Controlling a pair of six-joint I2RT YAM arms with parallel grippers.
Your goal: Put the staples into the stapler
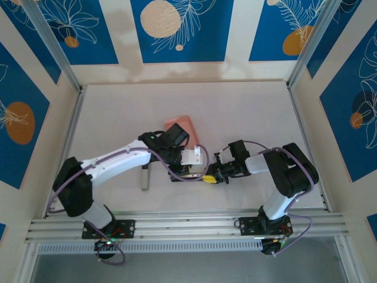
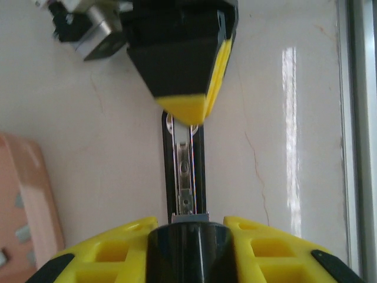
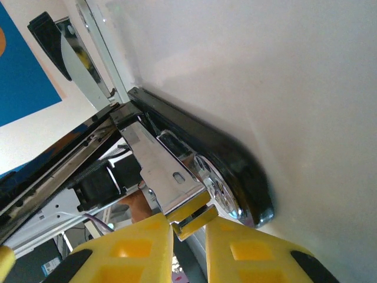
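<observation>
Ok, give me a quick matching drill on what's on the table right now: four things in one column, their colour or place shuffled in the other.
Things:
1. tray
2. staples
3. stapler
4. right fingers

Descriptions:
a. yellow, at the end of the stapler's metal rail
b. black-bodied, lying on the table
c. pink
d. silvery-grey, lying in the tray

Pairs: 1-c, 2-d, 3-b, 4-a.
</observation>
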